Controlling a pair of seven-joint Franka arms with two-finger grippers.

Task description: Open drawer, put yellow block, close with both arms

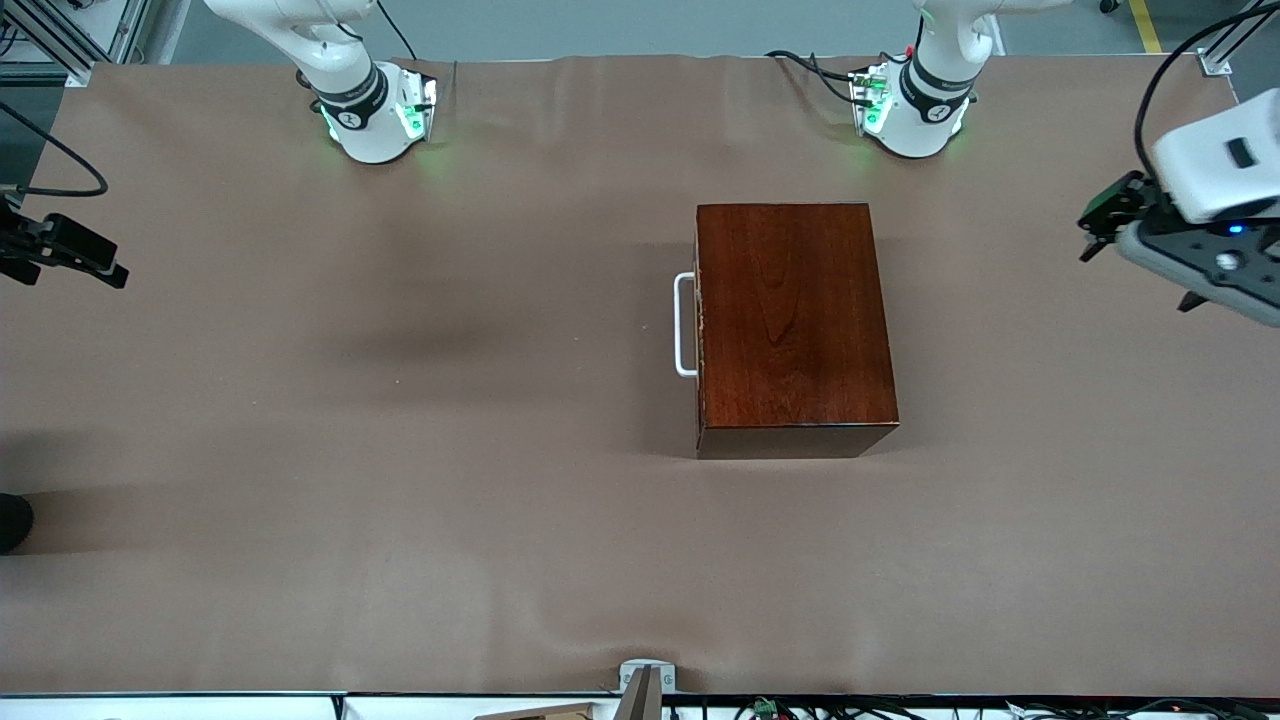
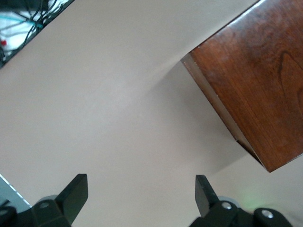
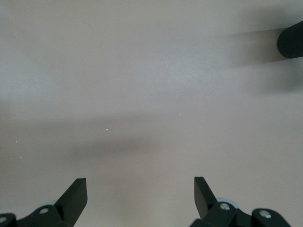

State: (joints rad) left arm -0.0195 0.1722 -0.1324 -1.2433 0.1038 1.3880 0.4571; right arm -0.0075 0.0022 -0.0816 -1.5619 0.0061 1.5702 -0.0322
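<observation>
Drawer (image 1: 697,325) sitting shut in wooden box (image 1: 790,320), frame centre, on worktop (image 1: 400,450). Left claw (image 2: 141,196) hovering released, right frame edge; right claw (image 3: 140,196) hovering released, left frame edge.

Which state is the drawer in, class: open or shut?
Shut: the drawer front sits flush with the wooden box, no tray showing.

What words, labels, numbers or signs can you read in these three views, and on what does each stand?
None can be read.
Small dark marks on both arm bases: too small to read.
The wooden box, its white handle and the table: no text.
</observation>
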